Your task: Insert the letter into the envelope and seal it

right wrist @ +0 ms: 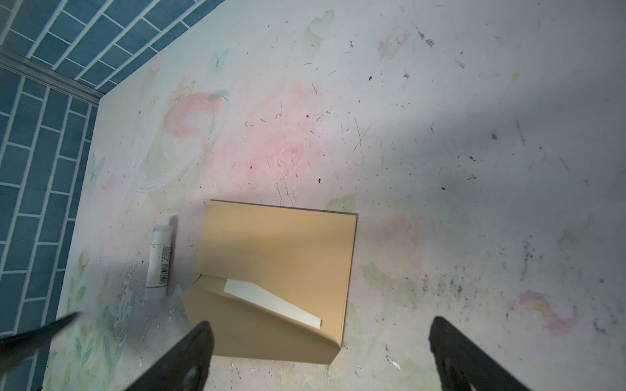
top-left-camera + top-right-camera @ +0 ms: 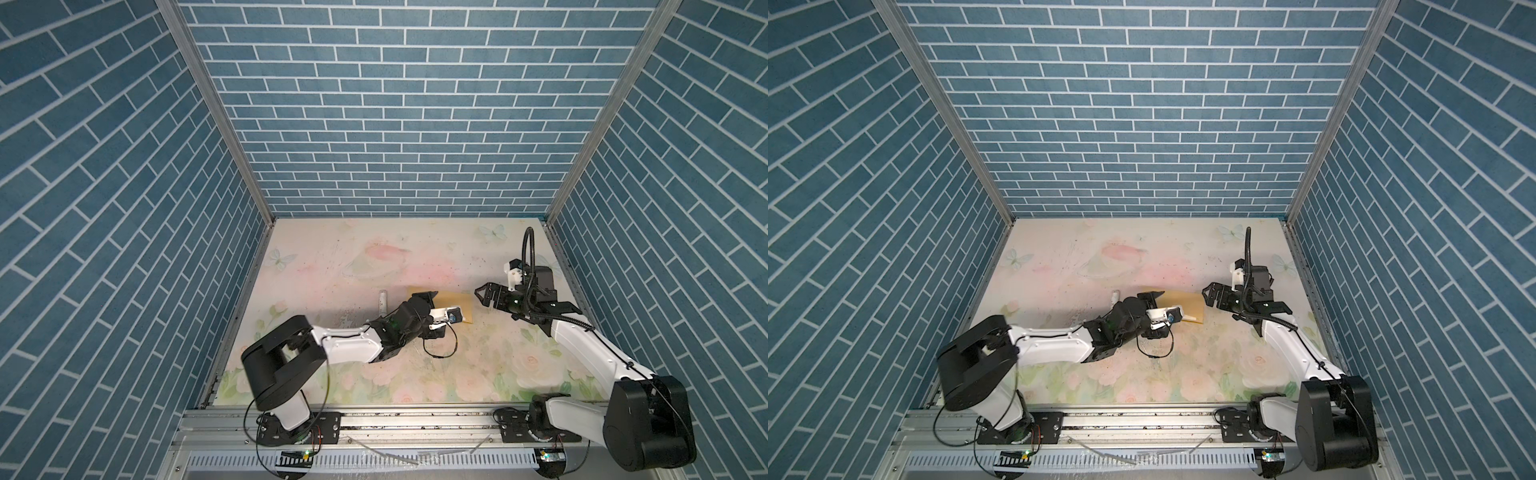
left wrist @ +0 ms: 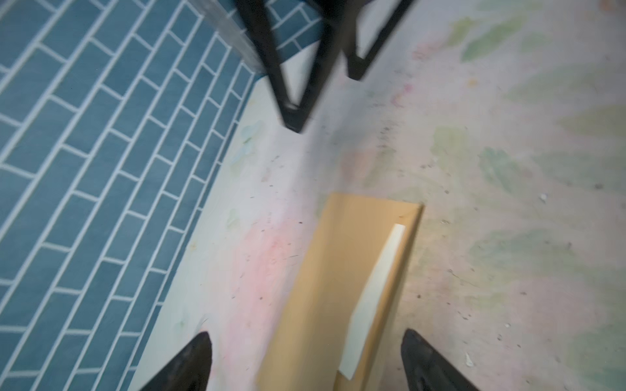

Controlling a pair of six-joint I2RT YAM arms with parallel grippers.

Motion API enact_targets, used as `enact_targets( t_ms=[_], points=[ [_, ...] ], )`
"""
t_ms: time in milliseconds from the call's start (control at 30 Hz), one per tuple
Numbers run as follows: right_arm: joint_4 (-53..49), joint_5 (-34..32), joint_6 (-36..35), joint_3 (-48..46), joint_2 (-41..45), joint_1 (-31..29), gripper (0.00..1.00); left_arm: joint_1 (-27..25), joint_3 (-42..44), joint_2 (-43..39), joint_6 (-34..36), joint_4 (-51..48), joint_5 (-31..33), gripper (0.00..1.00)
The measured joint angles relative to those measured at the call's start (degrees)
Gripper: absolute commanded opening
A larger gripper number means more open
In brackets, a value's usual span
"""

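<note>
The mustard-yellow envelope (image 2: 457, 305) (image 2: 1185, 307) lies flat on the floral table, mid-depth and slightly right of centre. One edge fold stands partly raised (image 1: 257, 325) and carries a white strip (image 1: 271, 303) (image 3: 376, 294). The letter shows as this strip. My left gripper (image 2: 426, 296) (image 2: 1150, 297) (image 3: 310, 352) hovers over the envelope's left end. It is open, its fingers wide on either side of the envelope (image 3: 325, 287) and not touching it. My right gripper (image 2: 482, 297) (image 2: 1206, 295) (image 1: 321, 338) is open just right of the envelope (image 1: 281, 243), holding nothing.
A small white cylindrical stick (image 2: 382, 302) (image 2: 1115, 297) (image 1: 159, 264) lies just left of the envelope. Blue brick-pattern walls (image 2: 395, 124) close the table on three sides. The right gripper's black fingers (image 3: 294, 101) hang beyond the envelope's far end in the left wrist view.
</note>
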State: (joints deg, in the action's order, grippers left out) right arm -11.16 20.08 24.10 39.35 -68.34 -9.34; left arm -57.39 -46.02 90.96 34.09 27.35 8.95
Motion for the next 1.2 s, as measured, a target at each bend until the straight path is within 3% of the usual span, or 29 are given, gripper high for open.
enact_targets(
  t_ms=[100, 233, 500, 733, 933, 1200],
  points=[
    [-0.13, -1.33, 0.02, 0.00, 0.44, 0.00, 0.99, 0.02, -2.64, -6.43, -7.39, -3.26, 5.03, 0.99],
    [-0.42, -3.30, 0.04, 0.00, 0.52, 0.00, 0.99, 0.42, -3.48, -12.35, -15.61, -8.02, 11.06, 1.00],
    [-0.15, -3.10, 0.04, 0.00, -2.08, 0.04, 0.99, 4.44, -3.78, -15.28, -32.26, -23.06, 17.94, 1.00],
    [0.79, -2.51, 0.02, 0.02, -3.15, 0.04, 0.99, 14.95, -5.95, -11.10, -48.92, -34.67, 13.88, 0.99],
    [1.57, -2.03, -0.04, 0.02, -3.54, 0.04, 0.99, 16.83, -7.04, -4.04, -55.63, -38.21, 9.77, 0.97],
    [2.29, -1.46, -0.13, 0.02, -5.84, 0.04, 0.99, 19.15, -7.04, 1.55, -60.48, -38.10, 6.03, 0.83]
  ],
)
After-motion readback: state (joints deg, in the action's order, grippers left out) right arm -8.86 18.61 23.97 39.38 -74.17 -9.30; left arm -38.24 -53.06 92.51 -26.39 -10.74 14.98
